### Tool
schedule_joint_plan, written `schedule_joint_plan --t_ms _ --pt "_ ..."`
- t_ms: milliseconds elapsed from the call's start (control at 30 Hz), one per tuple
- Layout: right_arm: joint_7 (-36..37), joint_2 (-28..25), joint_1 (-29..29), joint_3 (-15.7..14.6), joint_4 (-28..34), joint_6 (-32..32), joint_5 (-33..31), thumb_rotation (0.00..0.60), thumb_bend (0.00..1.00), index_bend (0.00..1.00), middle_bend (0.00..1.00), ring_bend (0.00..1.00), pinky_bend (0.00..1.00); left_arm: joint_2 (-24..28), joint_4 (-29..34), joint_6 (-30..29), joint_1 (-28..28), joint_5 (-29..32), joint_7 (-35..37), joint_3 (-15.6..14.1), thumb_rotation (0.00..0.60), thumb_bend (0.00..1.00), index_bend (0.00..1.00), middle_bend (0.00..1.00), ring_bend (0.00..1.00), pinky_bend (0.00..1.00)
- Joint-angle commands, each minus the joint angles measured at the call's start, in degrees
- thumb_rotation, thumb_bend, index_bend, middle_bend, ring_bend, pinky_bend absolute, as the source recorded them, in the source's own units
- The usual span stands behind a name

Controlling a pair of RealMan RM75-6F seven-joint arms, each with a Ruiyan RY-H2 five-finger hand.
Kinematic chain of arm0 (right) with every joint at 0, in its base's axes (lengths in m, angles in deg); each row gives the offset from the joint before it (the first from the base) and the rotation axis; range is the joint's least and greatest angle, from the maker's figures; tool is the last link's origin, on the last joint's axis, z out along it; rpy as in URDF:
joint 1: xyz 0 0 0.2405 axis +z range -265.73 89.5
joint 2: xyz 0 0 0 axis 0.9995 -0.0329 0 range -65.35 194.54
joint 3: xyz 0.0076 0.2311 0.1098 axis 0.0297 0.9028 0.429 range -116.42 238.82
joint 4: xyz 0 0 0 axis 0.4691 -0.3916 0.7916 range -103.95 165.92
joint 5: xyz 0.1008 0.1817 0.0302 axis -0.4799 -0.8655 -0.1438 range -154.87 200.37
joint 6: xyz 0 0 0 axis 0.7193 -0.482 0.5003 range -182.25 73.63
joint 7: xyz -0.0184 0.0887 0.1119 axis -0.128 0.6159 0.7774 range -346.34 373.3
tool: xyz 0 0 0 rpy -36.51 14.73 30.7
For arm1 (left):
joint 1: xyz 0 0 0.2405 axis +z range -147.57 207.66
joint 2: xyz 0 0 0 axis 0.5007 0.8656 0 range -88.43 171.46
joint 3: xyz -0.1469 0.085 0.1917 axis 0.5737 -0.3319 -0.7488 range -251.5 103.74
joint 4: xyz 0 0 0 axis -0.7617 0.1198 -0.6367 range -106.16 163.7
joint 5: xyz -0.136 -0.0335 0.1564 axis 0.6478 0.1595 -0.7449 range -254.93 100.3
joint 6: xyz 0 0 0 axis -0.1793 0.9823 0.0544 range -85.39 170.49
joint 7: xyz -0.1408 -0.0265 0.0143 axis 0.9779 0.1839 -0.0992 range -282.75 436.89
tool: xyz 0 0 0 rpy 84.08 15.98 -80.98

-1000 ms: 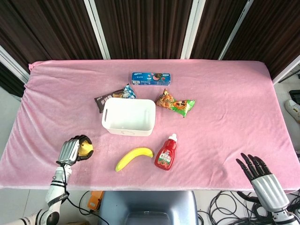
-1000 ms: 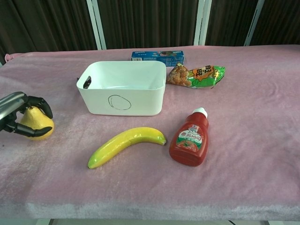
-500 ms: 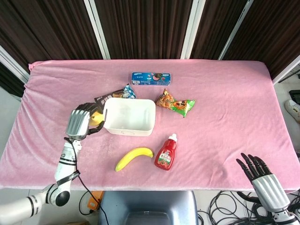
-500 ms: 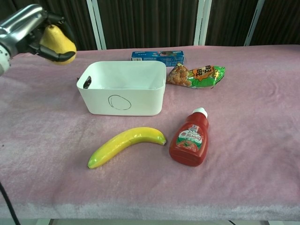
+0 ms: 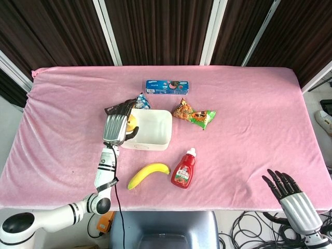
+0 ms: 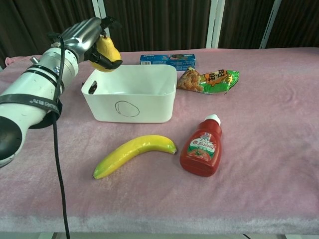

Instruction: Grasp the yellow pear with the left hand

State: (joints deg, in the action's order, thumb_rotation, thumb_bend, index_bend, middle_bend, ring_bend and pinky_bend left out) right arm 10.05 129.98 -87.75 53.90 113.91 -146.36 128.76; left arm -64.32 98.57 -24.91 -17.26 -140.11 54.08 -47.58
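My left hand [image 5: 117, 127] [image 6: 89, 36] grips the yellow pear [image 5: 131, 123] [image 6: 107, 50], its fingers wrapped around the fruit. Hand and pear hang in the air over the left rim of the white bin [image 5: 150, 140] [image 6: 130, 107]. Most of the pear is hidden by the hand in the head view. My right hand [image 5: 290, 197] hangs open off the table's front right corner, fingers spread, holding nothing; the chest view does not show it.
A banana [image 5: 148, 175] [image 6: 133, 153] and a red ketchup bottle [image 5: 184, 169] [image 6: 202, 148] lie in front of the bin. Behind it are a blue cookie box [image 5: 167, 86] [image 6: 167, 61], a dark snack packet [image 5: 127, 107] and an orange-green snack bag [image 5: 194, 114] [image 6: 209, 79].
The left hand has lifted the pear off the table's front left and carried it up and rightward, now over the bin's left edge. The right hand has not moved.
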Motion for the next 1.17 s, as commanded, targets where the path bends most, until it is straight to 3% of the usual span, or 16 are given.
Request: schedule_joint_plan --t_ms 33,233,333,500,667,767,967,1167 --pt "-0.5 0.2 0.0 0.1 -0.1 0.2 -0.1 0.600 0.11 0.05 0.08 0.08 0.24 1.6 3.3 0.1 1.1 1.6 0.3 -0.1 0.600 0.26 0.00 0.00 0.00 0.25" --pt "-1.9 0.6 0.1 0.2 0.1 1.2 -0.7 0.600 0.11 0.05 0.08 0.08 0.24 5.7 9.1 -0.9 3.8 1.7 0.2 -2.2 0.600 0.25 0.00 0.00 0.00 0.24" --pt "-2.4 0.6 0.1 0.1 0.1 1.4 -0.7 0.600 0.11 0.05 0.08 0.08 0.24 10.1 13.7 -1.0 6.0 3.7 -4.5 -4.3 0.600 0.25 0.00 0.00 0.00 0.24" --pt "-2.3 0.7 0.2 0.0 -0.2 1.5 -0.3 0.600 0.11 0.05 0.08 0.08 0.24 21.9 23.0 -4.4 13.4 2.1 -9.3 -11.6 0.600 0.29 0.02 0.05 0.06 0.24" --pt "-3.0 1.2 0.1 0.1 -0.3 1.3 -0.3 0.600 0.11 0.05 0.08 0.08 0.24 34.2 26.7 -7.0 22.2 -3.8 -2.1 -19.8 0.600 0.29 0.04 0.07 0.07 0.22" --pt "-3.6 1.5 0.2 0.1 -0.5 1.7 -0.3 0.600 0.11 0.05 0.08 0.08 0.24 38.1 26.6 -9.1 26.2 -5.1 1.7 -22.2 0.600 0.29 0.05 0.08 0.07 0.22" --pt "-5.0 2.1 0.1 0.7 -0.3 1.9 -1.2 0.600 0.11 0.05 0.08 0.08 0.24 40.2 24.6 -14.3 32.6 -8.4 6.3 -25.8 0.600 0.30 0.06 0.09 0.07 0.21" --pt "-5.0 2.2 0.0 0.7 -0.3 1.8 -1.3 0.600 0.11 0.05 0.08 0.08 0.24 39.3 23.8 -16.4 34.7 -9.7 5.8 -26.8 0.600 0.31 0.08 0.14 0.09 0.20"
